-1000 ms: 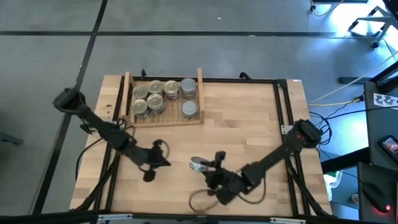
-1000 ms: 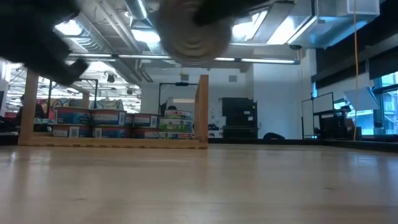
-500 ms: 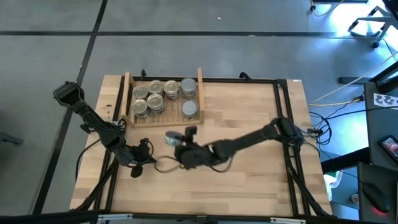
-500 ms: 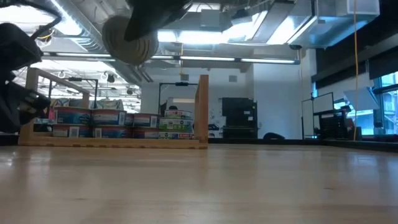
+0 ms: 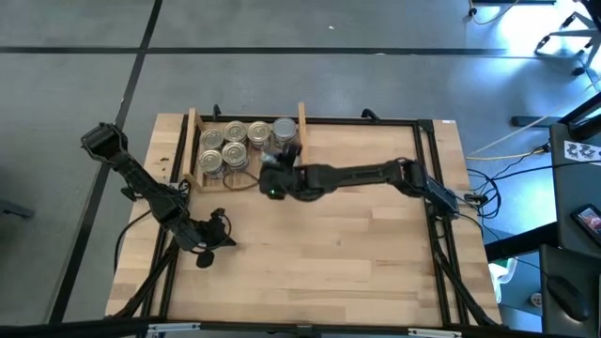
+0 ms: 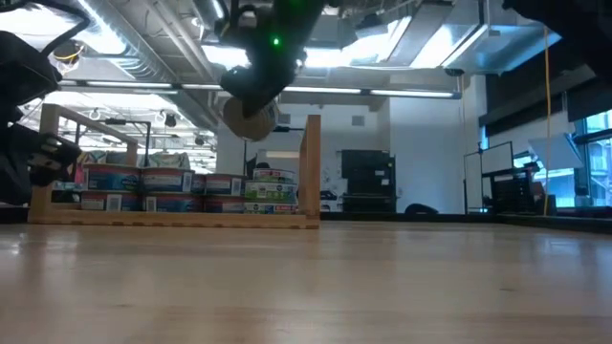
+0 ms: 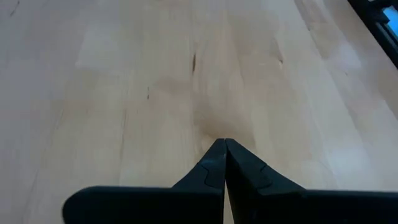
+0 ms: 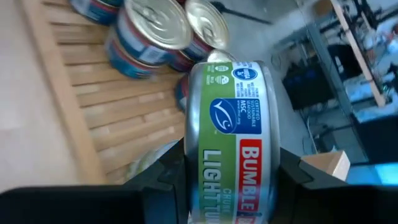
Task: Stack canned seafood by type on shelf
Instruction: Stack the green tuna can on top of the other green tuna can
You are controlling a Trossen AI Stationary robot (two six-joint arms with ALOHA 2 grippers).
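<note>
While the left gripper (image 7: 224, 149) rests pinched together over bare table (image 5: 376, 244), the right gripper (image 8: 227, 163) clamps a green-labelled tin (image 8: 229, 130) above the shelf (image 5: 246, 181).

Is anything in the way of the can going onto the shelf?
Nothing visible. The right gripper holds the green can above the shelf, beside the stacked cans.
</note>
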